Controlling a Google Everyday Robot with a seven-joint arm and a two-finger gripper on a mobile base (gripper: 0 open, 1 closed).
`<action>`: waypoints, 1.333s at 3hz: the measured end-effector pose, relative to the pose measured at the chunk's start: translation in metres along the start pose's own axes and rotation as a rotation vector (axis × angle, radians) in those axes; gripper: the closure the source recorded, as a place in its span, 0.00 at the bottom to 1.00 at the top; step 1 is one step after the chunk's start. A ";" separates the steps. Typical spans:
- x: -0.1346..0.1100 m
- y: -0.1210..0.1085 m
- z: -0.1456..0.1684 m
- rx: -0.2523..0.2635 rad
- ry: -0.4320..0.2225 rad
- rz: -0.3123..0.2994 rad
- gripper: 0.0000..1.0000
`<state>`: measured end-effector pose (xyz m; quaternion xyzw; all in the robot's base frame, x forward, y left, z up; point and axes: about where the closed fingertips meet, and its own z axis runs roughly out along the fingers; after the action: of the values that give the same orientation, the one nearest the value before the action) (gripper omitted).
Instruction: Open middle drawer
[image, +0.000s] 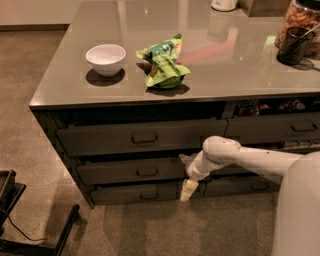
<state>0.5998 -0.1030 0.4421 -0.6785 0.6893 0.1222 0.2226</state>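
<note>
the gripper (189, 191) hangs pointing down at the floor, just below the right end of the middle drawer (120, 171) and well right of its small loop handle (147, 172). from here i can't tell whether the jaws are open or closed. up on the table (60, 90) sit a white bowl (105, 59) and a crumpled green bag (163, 64).

Surface (235, 72): grey, glossy.
Left: white bowl (105, 58).
Centre: crumpled green bag (163, 62).
Right rear: dark cup (293, 46), jar (300, 15).
End effector (188, 190): below surface, before drawers (125, 172).
</note>
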 end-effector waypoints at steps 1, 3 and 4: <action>-0.011 -0.010 -0.008 0.035 -0.089 -0.060 0.00; -0.008 -0.016 -0.001 0.055 -0.112 -0.054 0.00; -0.006 -0.027 0.004 0.090 -0.134 -0.057 0.00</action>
<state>0.6269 -0.0973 0.4446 -0.6773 0.6582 0.1299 0.3019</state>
